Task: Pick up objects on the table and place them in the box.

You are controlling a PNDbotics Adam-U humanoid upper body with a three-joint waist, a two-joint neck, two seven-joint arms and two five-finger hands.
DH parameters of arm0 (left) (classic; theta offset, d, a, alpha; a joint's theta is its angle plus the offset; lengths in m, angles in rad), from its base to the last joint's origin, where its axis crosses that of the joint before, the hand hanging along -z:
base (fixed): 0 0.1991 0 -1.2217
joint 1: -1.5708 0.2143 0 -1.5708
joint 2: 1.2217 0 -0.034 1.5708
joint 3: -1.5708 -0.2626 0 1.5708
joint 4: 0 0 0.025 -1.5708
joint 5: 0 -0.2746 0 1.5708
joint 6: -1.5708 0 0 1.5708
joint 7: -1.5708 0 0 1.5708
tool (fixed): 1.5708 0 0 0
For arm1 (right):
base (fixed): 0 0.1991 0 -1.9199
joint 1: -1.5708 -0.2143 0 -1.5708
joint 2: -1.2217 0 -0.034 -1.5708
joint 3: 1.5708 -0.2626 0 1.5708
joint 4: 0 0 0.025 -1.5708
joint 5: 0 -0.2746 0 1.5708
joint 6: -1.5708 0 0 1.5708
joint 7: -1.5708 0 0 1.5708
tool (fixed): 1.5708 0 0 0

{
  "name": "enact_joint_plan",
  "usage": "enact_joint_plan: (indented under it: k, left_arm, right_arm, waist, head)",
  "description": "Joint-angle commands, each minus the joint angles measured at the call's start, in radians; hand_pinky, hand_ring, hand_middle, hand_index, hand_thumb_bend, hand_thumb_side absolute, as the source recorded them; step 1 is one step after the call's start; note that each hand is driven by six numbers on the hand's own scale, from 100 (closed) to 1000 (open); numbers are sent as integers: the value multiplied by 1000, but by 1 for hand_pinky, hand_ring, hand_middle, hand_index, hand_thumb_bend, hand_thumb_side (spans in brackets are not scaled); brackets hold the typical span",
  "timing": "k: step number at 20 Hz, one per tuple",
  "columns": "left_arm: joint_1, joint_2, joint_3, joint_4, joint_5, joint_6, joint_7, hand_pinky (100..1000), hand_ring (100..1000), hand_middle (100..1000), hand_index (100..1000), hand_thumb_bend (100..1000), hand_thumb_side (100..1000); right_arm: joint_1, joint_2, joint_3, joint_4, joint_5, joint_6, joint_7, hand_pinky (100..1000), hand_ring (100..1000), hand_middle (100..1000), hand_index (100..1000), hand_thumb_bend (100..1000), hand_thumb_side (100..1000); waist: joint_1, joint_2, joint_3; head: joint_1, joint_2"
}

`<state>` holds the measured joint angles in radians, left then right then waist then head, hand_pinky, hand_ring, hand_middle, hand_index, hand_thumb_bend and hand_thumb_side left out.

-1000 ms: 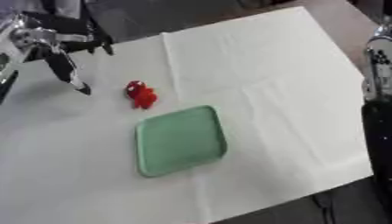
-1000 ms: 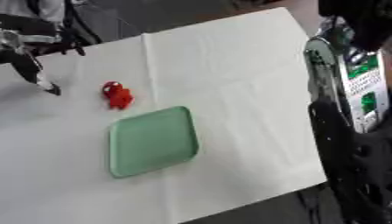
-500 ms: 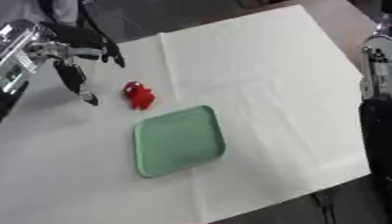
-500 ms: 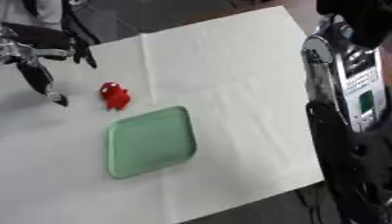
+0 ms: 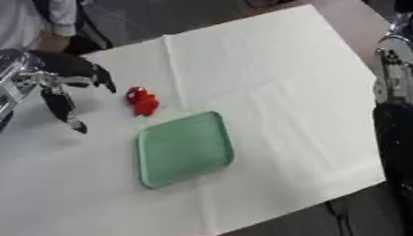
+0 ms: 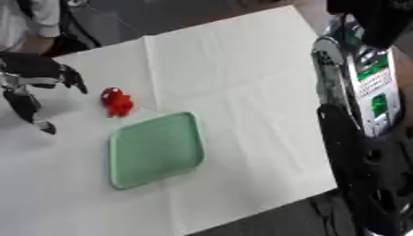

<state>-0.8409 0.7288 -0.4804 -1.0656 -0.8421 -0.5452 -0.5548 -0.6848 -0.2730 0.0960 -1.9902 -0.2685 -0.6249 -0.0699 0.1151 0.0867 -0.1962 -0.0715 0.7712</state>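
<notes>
While left robot hand (image 5: 61, 87) hovers, red lumpy toy (image 5: 142, 101) beside flat green tray (image 5: 185, 148).

A plain white cloth (image 5: 266, 78) is spread over the table, unpatterned and marked only by faint fold creases. On it a small bright red object (image 5: 142, 101) is seen, its colour darker near the top, with white spots there. A pale mint-green rectangular tray (image 5: 184, 148) with rounded corners is shown in one flat shade. The left hand (image 5: 61, 83) is coloured black with silver joints. The right arm (image 6: 355, 124) is finished in black and silver, with a green panel set into it.
</notes>
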Motion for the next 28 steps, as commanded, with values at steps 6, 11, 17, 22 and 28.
enact_joint_plan:
  k: [6,11,17,22,28]
  left_arm:
    - [-40,-35,87,72,-217,-148,-30,748,760,849,890,939,251]
    - [-62,-89,143,156,-353,-137,81,755,768,861,908,834,286]
    - [-92,-132,186,194,-442,-103,189,755,767,863,908,896,270]
    - [-117,-153,199,205,-492,-79,253,758,770,868,908,868,273]
    - [-125,-171,208,223,-524,-67,289,761,785,890,915,810,266]
  right_arm:
    - [-26,0,-1,-10,0,-2,-5,231,374,419,485,100,358]
    - [-35,11,1,-10,-4,-2,-2,231,374,419,485,100,360]
    - [-50,25,4,-10,-9,-2,2,231,375,420,485,100,361]
    - [-57,34,5,-10,-12,-2,3,231,376,422,485,102,361]
    - [-65,46,6,-10,-14,-2,2,231,378,423,485,104,363]
  waist:
    - [-10,-7,-9]
    - [-9,2,-21]
    - [-2,16,-41]
    - [4,19,-51]
    - [10,21,-63]
  head:
    - [10,-1]
    - [24,-1]
    - [48,-11]
    - [59,-19]
    - [71,-22]
